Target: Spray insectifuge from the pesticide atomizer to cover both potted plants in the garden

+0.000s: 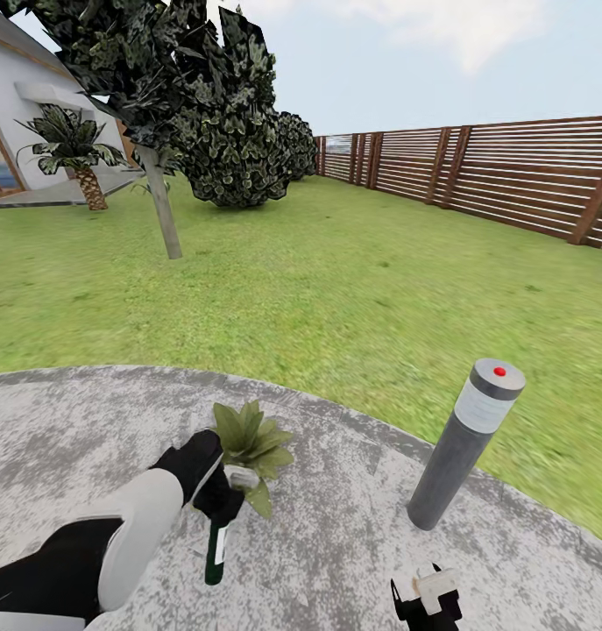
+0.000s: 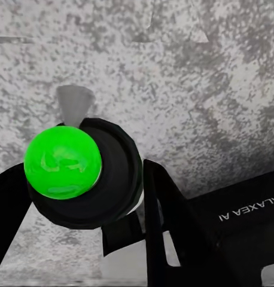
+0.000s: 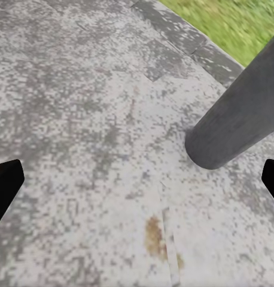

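Note:
On the round grey stone patio (image 1: pixel 336 526) my left gripper (image 1: pixel 215 499) is shut on the pesticide atomizer (image 1: pixel 216 548), a slim dark green bottle with a white label that hangs neck-up just above the stone. Its pale spray head sits right beside a potted plant (image 1: pixel 248 434), a low rosette of pointed green leaves. In the left wrist view the atomizer (image 2: pixel 113 173) appears as a dark round body with a bright green ball on it, and black fingers (image 2: pixel 167 221) press on it. My right gripper (image 1: pixel 428 600) hovers low over the patio, open and empty (image 3: pixel 137 182).
A grey bollard lamp (image 1: pixel 463 447) with a red dot stands on the patio's right side, close to my right gripper (image 3: pixel 239 125). Green lawn (image 1: pixel 336 280) stretches beyond to a brown slatted fence (image 1: pixel 511 171). A thin tree trunk (image 1: pixel 165 215), dark bushes and a palm (image 1: pixel 73 149) stand far left.

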{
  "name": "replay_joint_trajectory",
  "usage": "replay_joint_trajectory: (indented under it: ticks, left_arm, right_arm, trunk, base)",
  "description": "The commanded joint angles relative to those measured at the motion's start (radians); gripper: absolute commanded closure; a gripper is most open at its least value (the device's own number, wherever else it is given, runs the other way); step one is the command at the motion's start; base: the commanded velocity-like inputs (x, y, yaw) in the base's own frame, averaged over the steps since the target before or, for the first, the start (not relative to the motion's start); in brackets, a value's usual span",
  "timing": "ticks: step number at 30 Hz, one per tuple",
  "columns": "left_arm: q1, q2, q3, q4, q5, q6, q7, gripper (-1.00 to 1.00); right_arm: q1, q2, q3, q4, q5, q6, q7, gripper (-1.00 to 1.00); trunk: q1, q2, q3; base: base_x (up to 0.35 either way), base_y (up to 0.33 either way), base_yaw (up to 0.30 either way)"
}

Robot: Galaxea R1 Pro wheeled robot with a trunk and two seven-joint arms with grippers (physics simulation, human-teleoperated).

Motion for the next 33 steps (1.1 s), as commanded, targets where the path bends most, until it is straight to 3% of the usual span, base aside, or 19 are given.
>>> replay_joint_trajectory:
  ticks: [1, 6, 12, 22, 28, 30, 32, 33]
  left_arm:
    - [-0.005, 0.001, 0.009, 0.010, -0.010, 0.004, -0.006, 1.00]
    - [-0.025, -0.005, 0.017, 0.011, -0.006, 0.007, -0.010, 1.00]
    - [-0.122, -0.003, 0.019, 0.022, -0.002, 0.008, -0.012, 1.00]
    - [-0.109, 0.000, 0.009, 0.058, -0.008, 0.006, -0.038, 1.00]
    - [-0.142, -0.008, 0.005, 0.058, -0.014, 0.006, -0.079, 1.00]
    - [-0.169, -0.004, -0.028, 0.061, -0.018, 0.006, -0.126, 1.00]
    - [-0.183, -0.001, -0.105, 0.062, -0.020, 0.006, -0.223, 1.00]
    - [-0.186, 0.000, -0.168, 0.062, -0.021, 0.005, -0.290, 1.00]
  right_arm:
    - [-0.001, 0.000, -0.002, 0.001, 0.011, -0.002, -0.008, -1.00]
    - [-0.001, 0.000, -0.002, 0.001, 0.011, -0.002, -0.008, -1.00]
    - [-0.001, 0.000, -0.002, 0.001, 0.011, -0.002, -0.007, -1.00]
    - [-0.001, 0.000, -0.002, 0.001, 0.012, -0.002, -0.006, -1.00]
    - [-0.001, 0.001, -0.001, 0.002, 0.012, -0.002, -0.006, -1.00]
    - [-0.001, 0.001, -0.001, 0.002, 0.013, -0.002, -0.005, -1.00]
    - [-0.001, 0.001, 0.000, 0.003, 0.014, -0.002, -0.005, -1.00]
    - [-0.001, 0.001, 0.000, 0.003, 0.014, -0.002, -0.005, -1.00]
  trunk:
    - [0.000, 0.000, -0.001]
    - [0.000, 0.000, -0.001]
    - [0.000, 0.000, -0.001]
    - [0.000, 0.000, -0.001]
    - [0.000, 0.000, -0.001]
    - [0.000, 0.000, -0.001]
    - [0.000, 0.000, -0.001]
    - [0.000, 0.000, -0.001]
  base:
    - [0.000, 0.000, 0.000]
    - [0.000, 0.000, 0.000]
    - [0.000, 0.000, 0.000]
    - [0.122, 0.000, 0.000]
    - [0.042, 0.000, 0.000]
    - [0.002, 0.000, 0.000]
    - [0.000, 0.000, 0.000]
    - [0.000, 0.000, 0.000]
